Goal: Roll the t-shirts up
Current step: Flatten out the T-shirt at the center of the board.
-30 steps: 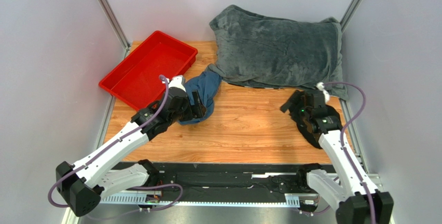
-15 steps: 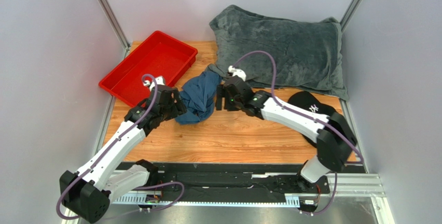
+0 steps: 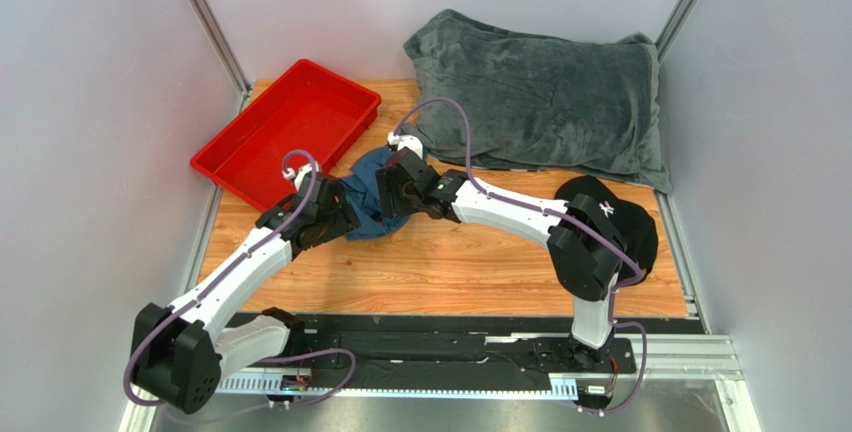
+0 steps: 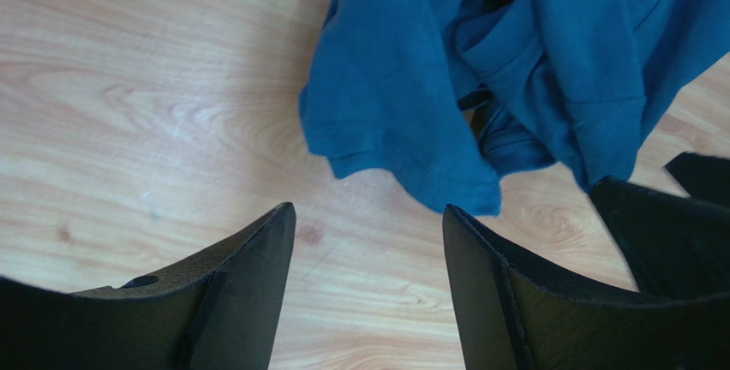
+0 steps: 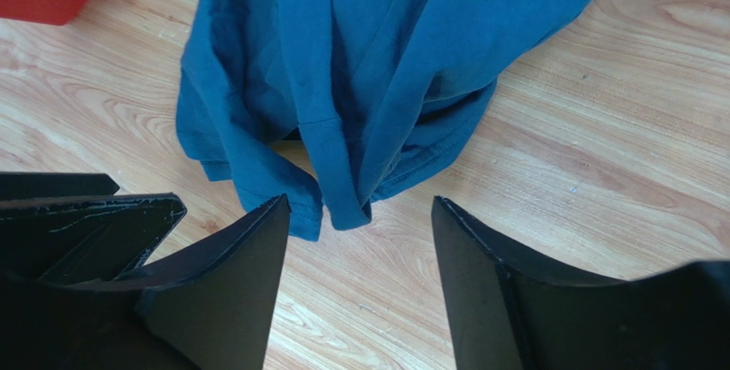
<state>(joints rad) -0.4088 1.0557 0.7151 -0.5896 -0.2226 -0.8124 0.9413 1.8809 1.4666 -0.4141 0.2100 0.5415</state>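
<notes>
Right pincer [image 5: 360,203] has swung in from 3 o'clock; it and left pincer [image 4: 367,211], both gaping empty, flank crumpled teal t-shirt [image 4: 385,87] on table [image 3: 470,252].

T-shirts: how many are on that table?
1 for certain: a crumpled teal-blue t-shirt lies between the left hand and right hand, beside the red tray. The black thing at the right edge is a cap, not another; more may hide under the grey blanket.

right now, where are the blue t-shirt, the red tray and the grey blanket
blue t-shirt [image 5: 385,62], right wrist view, middle of the bunched cloth
red tray [image 3: 285,127], top external view, bare floor of the tray
grey blanket [image 3: 540,92], top external view, centre of the plush surface
</notes>
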